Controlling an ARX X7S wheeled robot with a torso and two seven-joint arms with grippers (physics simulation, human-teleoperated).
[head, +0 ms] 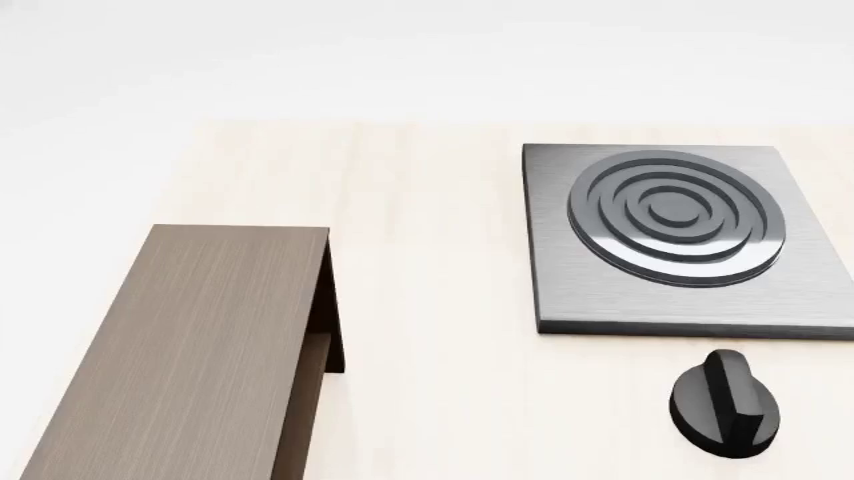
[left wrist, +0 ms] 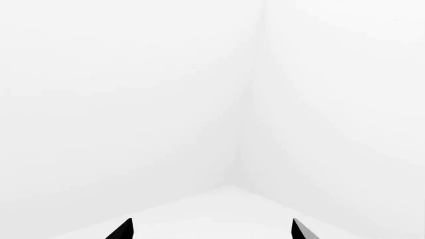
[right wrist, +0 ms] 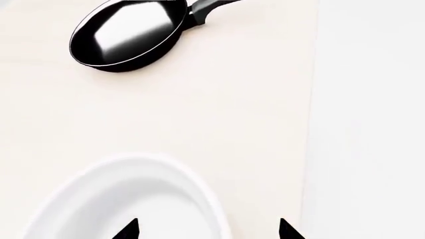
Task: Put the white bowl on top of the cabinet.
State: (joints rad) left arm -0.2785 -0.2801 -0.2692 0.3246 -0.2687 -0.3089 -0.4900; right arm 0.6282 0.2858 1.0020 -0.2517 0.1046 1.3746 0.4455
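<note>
The white bowl (right wrist: 126, 199) shows only in the right wrist view, standing on the pale wooden counter (right wrist: 199, 114). My right gripper (right wrist: 209, 230) is open and straddles its rim: one fingertip (right wrist: 128, 230) is over the bowl's inside, the other (right wrist: 287, 231) outside over the counter. The cabinet (head: 187, 350), a long dark brown wooden box with a flat bare top, lies at the left of the head view. My left gripper (left wrist: 212, 230) is open with nothing between its fingertips and faces only white walls. Neither gripper shows in the head view.
A black frying pan (right wrist: 126, 37) sits on the counter beyond the bowl. A grey square stove plate (head: 667, 240) with ring burners and a black knob (head: 727, 402) lie to the right of the cabinet. The counter's edge (right wrist: 309, 124) runs close beside the bowl.
</note>
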